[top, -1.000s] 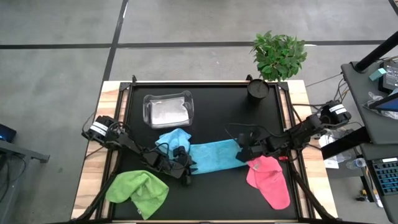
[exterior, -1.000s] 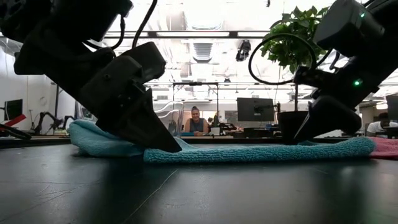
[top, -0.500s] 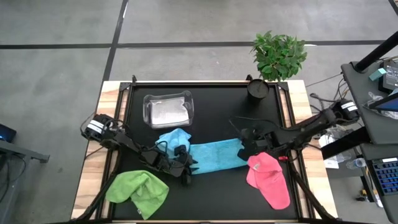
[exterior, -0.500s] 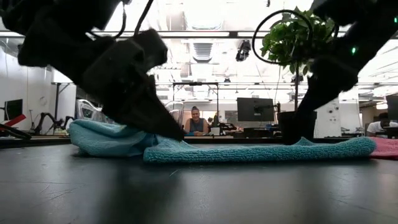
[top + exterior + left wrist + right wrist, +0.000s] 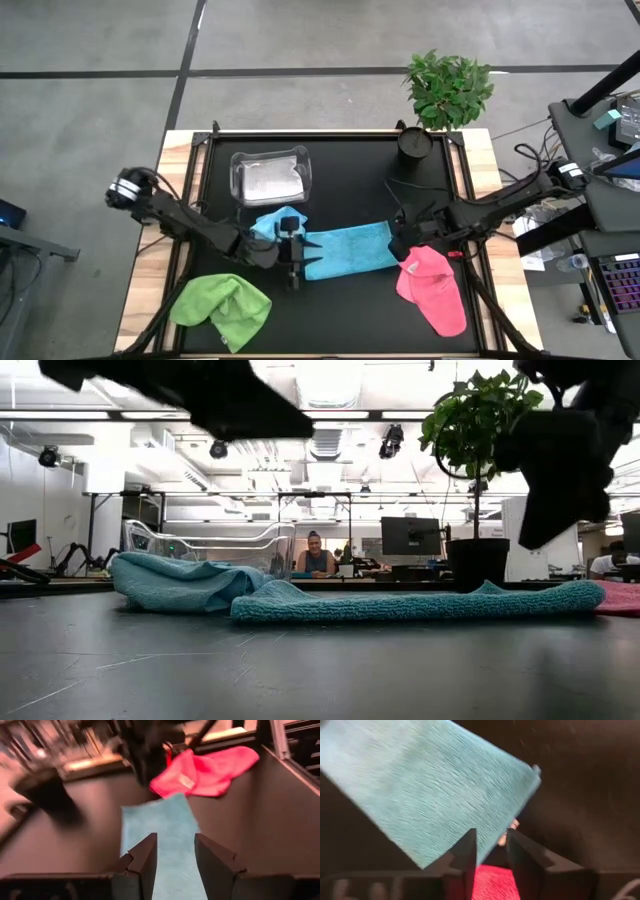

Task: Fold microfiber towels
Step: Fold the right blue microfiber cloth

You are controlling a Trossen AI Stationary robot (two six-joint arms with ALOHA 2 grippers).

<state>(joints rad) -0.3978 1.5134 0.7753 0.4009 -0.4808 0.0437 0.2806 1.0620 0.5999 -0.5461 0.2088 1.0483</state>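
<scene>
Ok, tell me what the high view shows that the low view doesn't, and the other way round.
Only the high view shows the lime green towel at the table's front left, the grey-white towel inside the clear tub, and the left end effector at the flat blue towel's left end, the right end effector at its right end. Only the low view shows the room behind, with a seated person and a monitor. Both show the flat blue towel, the crumpled blue towel, the pink towel and the potted plant.
</scene>
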